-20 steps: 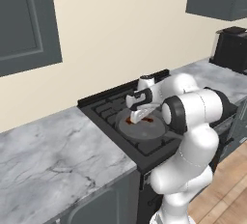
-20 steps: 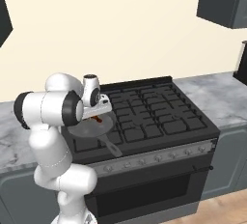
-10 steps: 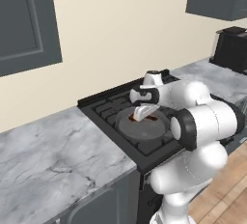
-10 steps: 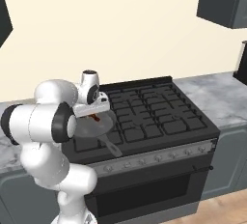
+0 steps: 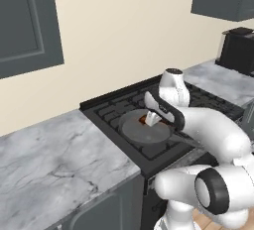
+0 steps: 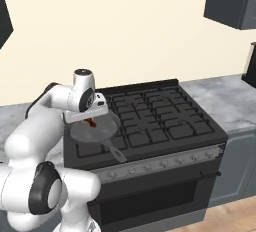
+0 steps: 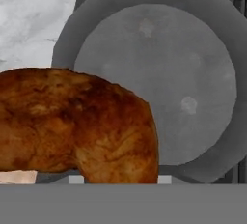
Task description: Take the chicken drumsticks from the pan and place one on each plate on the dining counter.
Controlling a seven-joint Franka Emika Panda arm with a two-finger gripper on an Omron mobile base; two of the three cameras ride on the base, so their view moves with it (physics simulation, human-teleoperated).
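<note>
My jaws hung just above the pan, over its far side, with the hand tilted down toward the stove. In the left base view a drumstick showed as a small orange-brown spot right at my white hand, and in the right base view the same reddish-brown piece sat directly under the hand, above the pan. Looking along my hand, the drumstick loomed large and close at the lower left, glossy and brown, with the bare grey floor of the pan beyond it. I could just see my finger tips there at the bottom edge, one on each side of the drumstick, so the meat was between the jaws. The pan rested on the black grates at the left of the stove, its thin handle pointing toward the front edge. Grey-white marble worktop lay just beside the stove.
</note>
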